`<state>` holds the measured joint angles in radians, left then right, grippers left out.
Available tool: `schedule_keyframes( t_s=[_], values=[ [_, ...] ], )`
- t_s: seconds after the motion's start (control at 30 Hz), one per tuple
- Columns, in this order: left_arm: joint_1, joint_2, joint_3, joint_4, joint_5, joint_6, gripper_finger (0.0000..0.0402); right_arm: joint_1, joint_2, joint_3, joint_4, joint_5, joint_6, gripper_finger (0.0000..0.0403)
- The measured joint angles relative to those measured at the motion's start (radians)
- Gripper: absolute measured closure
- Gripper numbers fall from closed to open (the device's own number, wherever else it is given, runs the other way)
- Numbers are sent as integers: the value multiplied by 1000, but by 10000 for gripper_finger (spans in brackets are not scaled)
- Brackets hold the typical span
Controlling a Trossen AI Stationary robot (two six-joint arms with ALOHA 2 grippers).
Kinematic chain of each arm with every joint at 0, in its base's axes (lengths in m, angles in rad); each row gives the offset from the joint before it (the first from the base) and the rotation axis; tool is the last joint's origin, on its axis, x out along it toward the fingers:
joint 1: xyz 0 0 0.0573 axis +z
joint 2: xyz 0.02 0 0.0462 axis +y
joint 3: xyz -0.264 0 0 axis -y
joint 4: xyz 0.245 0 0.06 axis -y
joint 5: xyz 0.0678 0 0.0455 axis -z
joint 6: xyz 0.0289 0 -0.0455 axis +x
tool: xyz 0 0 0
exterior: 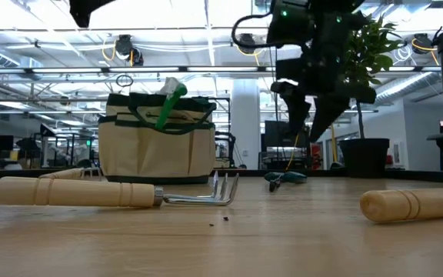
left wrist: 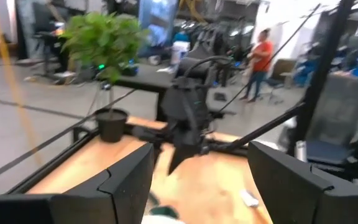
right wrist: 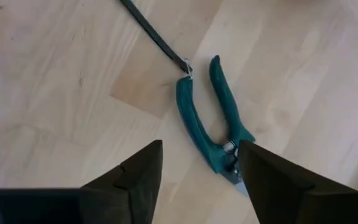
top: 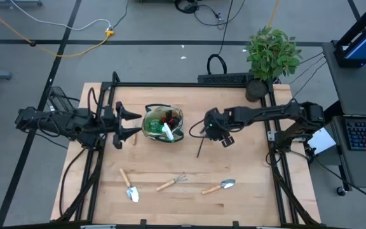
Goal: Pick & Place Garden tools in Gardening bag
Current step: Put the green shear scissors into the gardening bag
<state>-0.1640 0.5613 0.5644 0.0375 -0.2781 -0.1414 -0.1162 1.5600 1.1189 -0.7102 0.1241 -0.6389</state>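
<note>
The pruning shears (right wrist: 211, 127), with teal handles, lie flat on the table, and a thin dark strap (right wrist: 154, 36) hangs from one handle's end. My right gripper (right wrist: 197, 180) is open and hovers above them, pointing down; in the low view it (exterior: 311, 115) is well clear of the shears (exterior: 285, 178). The tan gardening bag (top: 164, 124) stands upright at mid-table and holds a green spray bottle (exterior: 169, 104) and a red-black glove (top: 167, 116). My left gripper (top: 131, 124) is open and level, just left of the bag. Two trowels (top: 129, 188) (top: 219, 186) and a rake (top: 171, 183) lie near the front edge.
A potted leafy plant (top: 271, 57) stands at the table's far right corner. A black frame rail (top: 189, 84) runs along the far edge and down both sides. In the low view the rake (exterior: 114, 192) and a trowel handle (exterior: 414, 204) lie in the foreground.
</note>
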Motion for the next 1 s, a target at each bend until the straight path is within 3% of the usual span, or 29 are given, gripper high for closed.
schedule_keyframes(
  t_s=[0.23,0.7,1.0],
  values=[
    [0,-10,0,-41,-97,0,135,0,0,-64,73,-76,-29,198],
    [0,-18,0,-43,-99,0,135,-45,10,-170,259,-76,-112,201],
    [0,-18,0,-42,-125,-10,135,-71,95,-176,348,-76,-136,202]
  ],
)
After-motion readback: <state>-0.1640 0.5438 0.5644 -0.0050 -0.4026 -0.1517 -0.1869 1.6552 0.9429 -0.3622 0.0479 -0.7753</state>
